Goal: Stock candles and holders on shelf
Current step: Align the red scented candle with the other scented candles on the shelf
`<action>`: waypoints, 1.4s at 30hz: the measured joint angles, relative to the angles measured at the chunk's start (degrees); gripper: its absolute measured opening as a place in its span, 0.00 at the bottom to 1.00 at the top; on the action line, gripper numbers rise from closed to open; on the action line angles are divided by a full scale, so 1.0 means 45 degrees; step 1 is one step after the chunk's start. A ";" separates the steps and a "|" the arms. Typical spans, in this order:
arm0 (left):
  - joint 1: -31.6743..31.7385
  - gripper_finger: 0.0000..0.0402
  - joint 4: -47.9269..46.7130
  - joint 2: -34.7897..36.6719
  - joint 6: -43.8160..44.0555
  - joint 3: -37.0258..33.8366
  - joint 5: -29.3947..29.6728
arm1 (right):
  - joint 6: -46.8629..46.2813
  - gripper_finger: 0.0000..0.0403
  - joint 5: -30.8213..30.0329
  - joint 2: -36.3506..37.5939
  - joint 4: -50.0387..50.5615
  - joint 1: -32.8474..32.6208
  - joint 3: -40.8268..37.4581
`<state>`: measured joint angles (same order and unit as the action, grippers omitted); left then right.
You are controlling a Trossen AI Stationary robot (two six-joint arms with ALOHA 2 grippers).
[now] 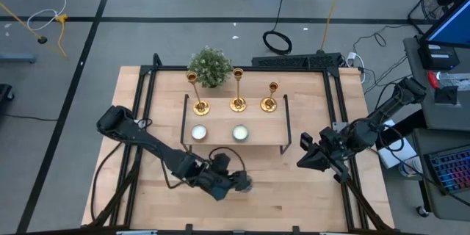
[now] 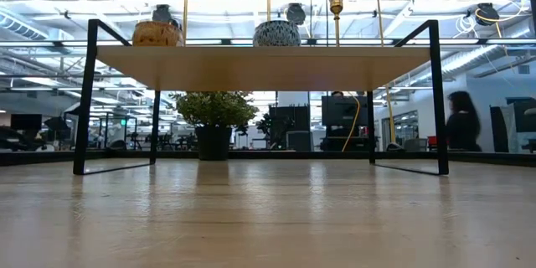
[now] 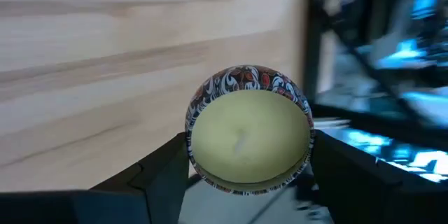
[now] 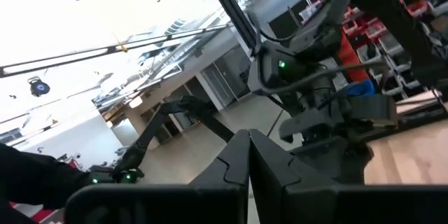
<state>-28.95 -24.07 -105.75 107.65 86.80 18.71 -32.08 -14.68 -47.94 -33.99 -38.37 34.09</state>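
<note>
Gripping the third candle (image 3: 249, 137) at six o'clock before the shelf (image 1: 233, 141), our left gripper (image 1: 241, 183) pinches it; our right gripper (image 4: 249, 155) rests pressed together at three o'clock.

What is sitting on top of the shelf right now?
On the shelf: three gold holders along the back and two candles in front. The third candle is off it, held in the left gripper.

The candle (image 3: 249, 137) between the black fingers (image 3: 161, 175) of the left gripper (image 3: 245, 182) has pale yellow wax in a tin patterned in red, white and dark scrolls. On the light-wood shelf (image 1: 275, 134), with thin black legs, stand three shiny gold holders (image 1: 238, 88) at the rear edge and two candles (image 1: 199, 133) at the front edge, one white, one pale greenish. The plant (image 1: 210, 66) is green.
</note>
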 joint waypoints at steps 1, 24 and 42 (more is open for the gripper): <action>0.0081 0.66 0.0462 0.0000 -0.0056 0.0000 0.0174 | 0.0126 0.00 0.0000 0.0000 -0.0032 0.0000 -0.0001; 0.1244 0.66 0.6244 0.0000 -0.2247 0.0000 0.0127 | 0.4004 0.06 -0.2730 -0.0373 0.7157 -0.1533 0.3764; 0.2101 0.66 0.5377 0.0000 -0.2475 0.0004 -0.2264 | 0.0665 0.50 -0.0315 -0.4358 1.5443 -0.0742 0.8571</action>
<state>-19.50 0.13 -105.75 96.51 86.82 8.52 -29.08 -16.10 -67.55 35.51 -41.71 72.66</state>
